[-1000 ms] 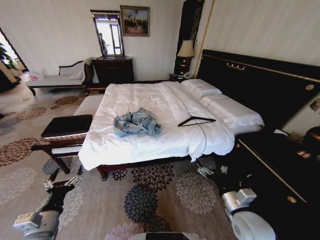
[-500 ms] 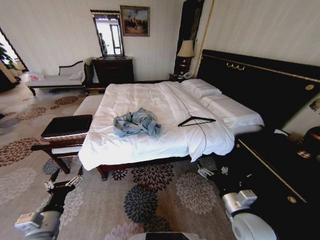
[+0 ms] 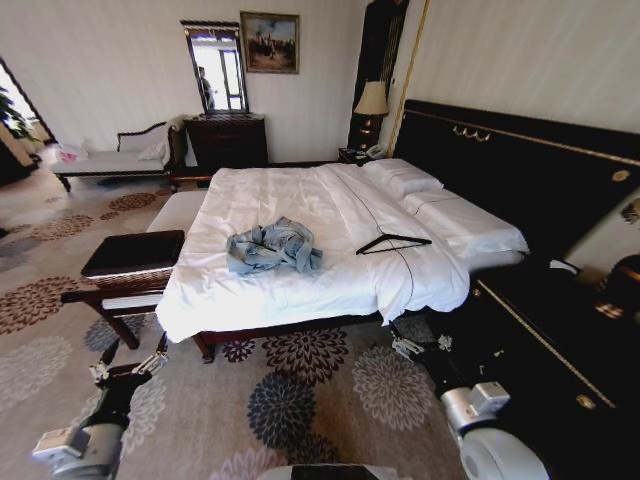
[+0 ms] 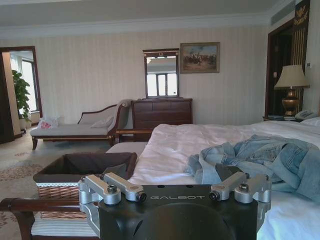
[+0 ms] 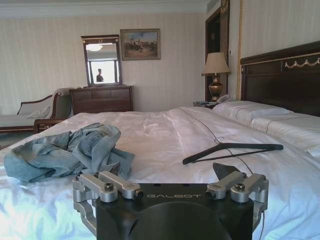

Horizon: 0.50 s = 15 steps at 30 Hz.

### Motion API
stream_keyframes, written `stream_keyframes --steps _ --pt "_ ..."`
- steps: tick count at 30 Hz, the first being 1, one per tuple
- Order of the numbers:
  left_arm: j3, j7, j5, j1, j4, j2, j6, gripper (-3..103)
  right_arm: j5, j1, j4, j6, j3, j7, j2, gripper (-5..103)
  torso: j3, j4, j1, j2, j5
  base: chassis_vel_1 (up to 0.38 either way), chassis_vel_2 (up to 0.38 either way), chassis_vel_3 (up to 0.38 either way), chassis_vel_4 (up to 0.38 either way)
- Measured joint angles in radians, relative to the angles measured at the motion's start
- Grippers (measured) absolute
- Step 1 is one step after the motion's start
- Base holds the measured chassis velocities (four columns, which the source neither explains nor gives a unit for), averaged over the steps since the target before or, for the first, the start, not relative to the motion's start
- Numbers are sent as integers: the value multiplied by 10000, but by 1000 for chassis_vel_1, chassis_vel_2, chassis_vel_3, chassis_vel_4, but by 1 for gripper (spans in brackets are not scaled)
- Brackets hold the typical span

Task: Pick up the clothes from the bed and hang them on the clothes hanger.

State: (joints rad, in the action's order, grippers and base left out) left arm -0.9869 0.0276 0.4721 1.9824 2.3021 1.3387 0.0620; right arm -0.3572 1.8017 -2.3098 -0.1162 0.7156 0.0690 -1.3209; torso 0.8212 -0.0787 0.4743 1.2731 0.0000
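Left gripper (image 4: 175,192) and right gripper (image 5: 170,190) jaws wide open, empty, short of bed (image 3: 300,280).

Bed (image 3: 300,280): white sheets, black headboard along its 3 o'clock side in the head view.
Jacket (image 3: 272,246): crumpled blue denim, on the sheet toward the 7 o'clock corner.
Hanger (image 3: 392,242): black, lying flat at the jacket's 3 o'clock, apart from it.
Pillows (image 3: 402,176): white, at the 1 o'clock end against the headboard.
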Motion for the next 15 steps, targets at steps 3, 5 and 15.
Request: stream_keyframes --steps 3,5,15 --pt "14 -1 -3 -6 -1 22 0 100 9 17 0 -4 -15 2 -7 100 0 0 0 0 0 -48 47 43 -54" --pt "27 -1 -3 -11 -22 42 0 100 23 25 1 -5 -20 7 -8 100 0 0 0 0 -1 -57 56 56 -51" --pt "22 -1 28 -43 -110 40 1 100 268 65 68 -5 -95 52 -45 100 0 0 1 -1 0 -75 78 75 -75"
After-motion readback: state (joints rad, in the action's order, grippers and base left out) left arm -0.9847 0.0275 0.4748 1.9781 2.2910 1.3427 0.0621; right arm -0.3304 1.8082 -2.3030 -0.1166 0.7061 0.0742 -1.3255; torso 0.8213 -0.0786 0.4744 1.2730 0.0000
